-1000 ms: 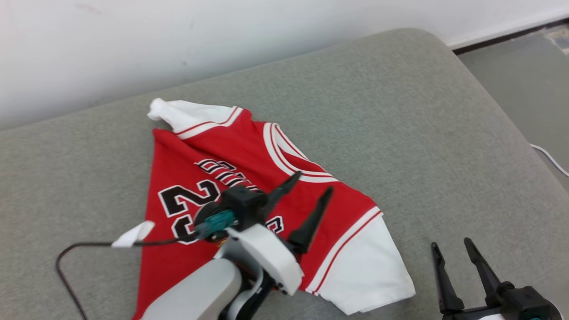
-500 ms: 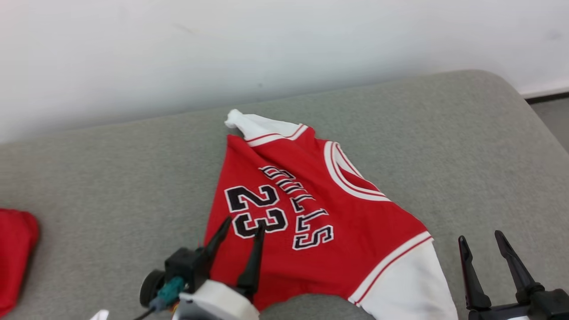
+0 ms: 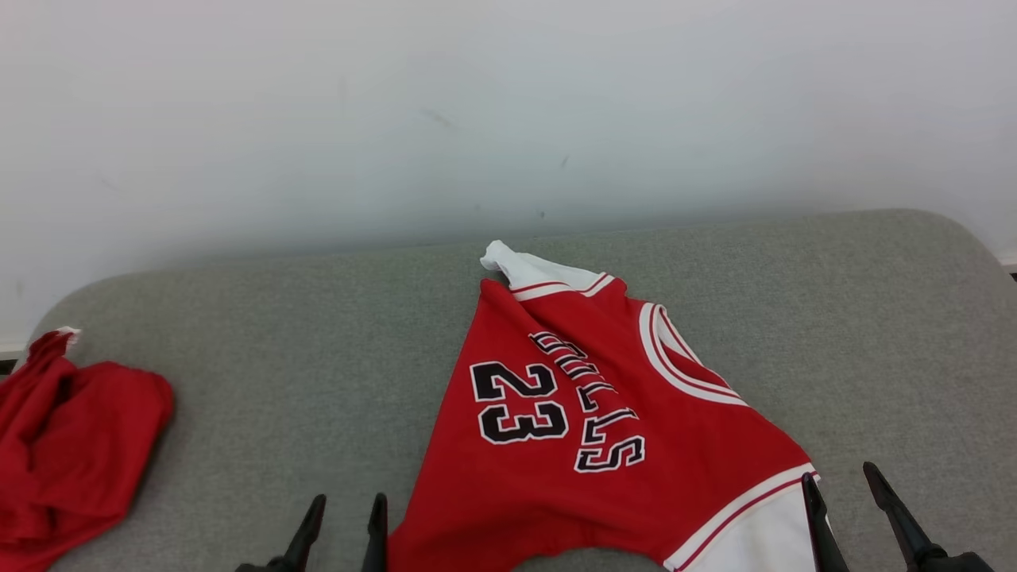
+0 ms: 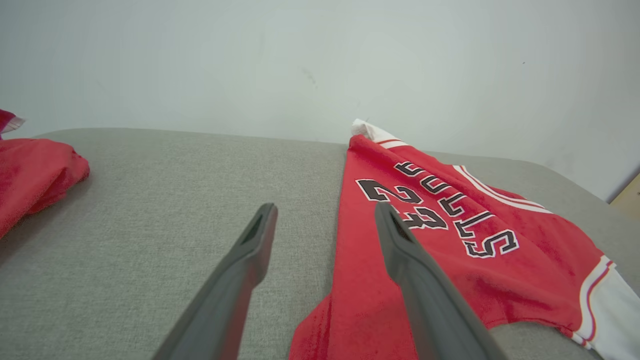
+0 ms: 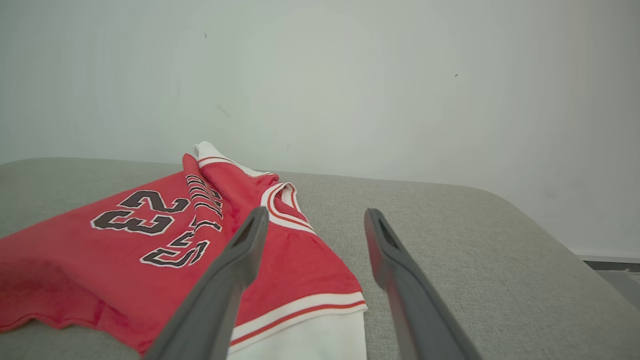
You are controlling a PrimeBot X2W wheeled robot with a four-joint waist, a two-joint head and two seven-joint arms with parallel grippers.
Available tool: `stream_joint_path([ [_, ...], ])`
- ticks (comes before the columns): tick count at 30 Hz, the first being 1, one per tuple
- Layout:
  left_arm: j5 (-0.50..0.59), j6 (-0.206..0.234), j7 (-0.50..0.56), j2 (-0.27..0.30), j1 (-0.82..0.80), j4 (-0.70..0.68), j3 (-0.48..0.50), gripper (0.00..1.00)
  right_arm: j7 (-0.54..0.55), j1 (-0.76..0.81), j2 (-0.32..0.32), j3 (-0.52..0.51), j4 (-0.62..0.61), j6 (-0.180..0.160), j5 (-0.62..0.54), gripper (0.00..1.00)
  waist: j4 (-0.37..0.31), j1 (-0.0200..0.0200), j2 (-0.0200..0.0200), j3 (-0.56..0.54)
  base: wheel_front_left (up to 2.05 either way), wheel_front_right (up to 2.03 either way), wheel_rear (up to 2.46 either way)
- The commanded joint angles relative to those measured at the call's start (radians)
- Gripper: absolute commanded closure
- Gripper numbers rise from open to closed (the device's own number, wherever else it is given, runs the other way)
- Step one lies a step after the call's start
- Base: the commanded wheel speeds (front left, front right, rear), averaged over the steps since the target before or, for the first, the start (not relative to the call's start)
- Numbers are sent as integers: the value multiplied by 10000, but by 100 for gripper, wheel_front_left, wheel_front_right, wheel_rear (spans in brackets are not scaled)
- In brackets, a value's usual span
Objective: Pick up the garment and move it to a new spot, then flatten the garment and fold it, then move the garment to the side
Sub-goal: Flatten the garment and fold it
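Observation:
The garment [image 3: 604,421] is a red jersey with "23" and "BULLS" in black and white sleeves. It lies spread but rumpled on the grey cushion [image 3: 278,357], collar toward the right. My left gripper [image 3: 348,502] is open and empty, low at the near edge, just left of the jersey's hem. In the left wrist view the left gripper [image 4: 325,207] straddles the left edge of the garment [image 4: 450,235]. My right gripper [image 3: 840,473] is open and empty beside the near white sleeve. In the right wrist view the right gripper [image 5: 316,212] straddles the right edge of the garment [image 5: 125,250].
A second red cloth [image 3: 71,445] lies crumpled at the cushion's far left, also in the left wrist view [image 4: 30,170]. A white wall [image 3: 397,119] runs close behind the cushion. The cushion rounds off at its right corner [image 3: 973,238].
The head camera has swung, shifting the whole picture and bringing the second red cloth into view. My left arm has drawn back from over the jersey to the near edge. The jersey keeps its shape.

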Motion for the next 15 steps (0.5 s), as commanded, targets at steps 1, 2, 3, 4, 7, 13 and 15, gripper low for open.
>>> stream_joint_path([
  [1, 302, -139, -1, -97, 277, -4, 264, 0, 6, 123, -5, -50, 112, -24, 141, 0, 95, 1, 0, -121, 0, 0, 0],
  [2, 442, -251, 1, -214, 363, -50, 487, 0, 6, 163, 9, -59, 186, -24, 169, 0, 122, 1, 0, -149, 0, 0, 0],
  [3, 602, -356, 1, -315, 480, -86, 695, 0, 6, 189, 19, -56, 249, -24, 185, 0, 145, 1, 0, -172, 0, 0, 0],
  [4, 717, -470, 0, -425, 616, -70, 903, 0, 6, 205, 18, -58, 324, -24, 180, 0, 164, 1, 0, -196, 0, 0, 0],
  [7, 995, -831, 0, -689, 828, -88, 1395, 0, 6, 217, 20, -46, 428, -24, 196, 0, 191, 1, 0, -254, 0, 0, 0],
  [13, 1474, -1343, 0, -1042, 1162, -105, 2047, 0, 6, 145, -43, -11, 585, -24, 258, 0, 178, 1, 0, -331, 0, 0, 0],
  [15, 1607, -1490, 0, -1118, 1262, -132, 2205, 0, 6, 119, -63, -8, 638, -24, 283, 0, 181, 1, 0, -349, 0, 0, 0],
])
